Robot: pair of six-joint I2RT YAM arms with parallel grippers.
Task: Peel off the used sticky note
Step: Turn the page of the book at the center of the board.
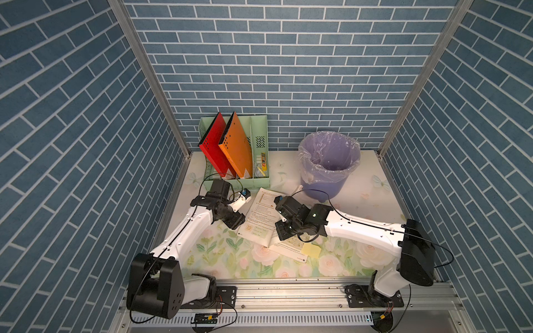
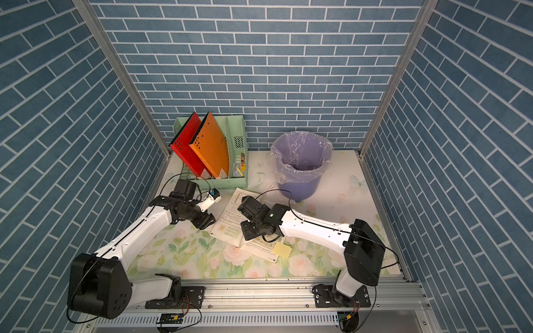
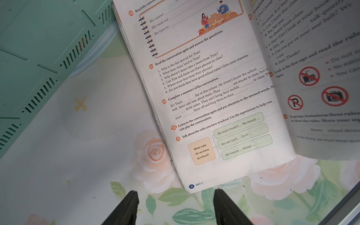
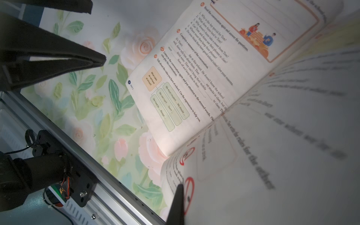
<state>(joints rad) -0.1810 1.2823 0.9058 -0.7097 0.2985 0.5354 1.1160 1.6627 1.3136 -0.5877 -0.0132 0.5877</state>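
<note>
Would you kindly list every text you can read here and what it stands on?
"What rules do we have at school?": orange box, left page of the open book.
"UNIT 2": foot of that page.
"P", crossed out: sign on the right page.
Items in the green organizer: too small to read.

The open workbook (image 3: 204, 97) page reads "UNIT 2"; its orange box (image 3: 201, 151) asks "What rules do we have at school?"
</note>
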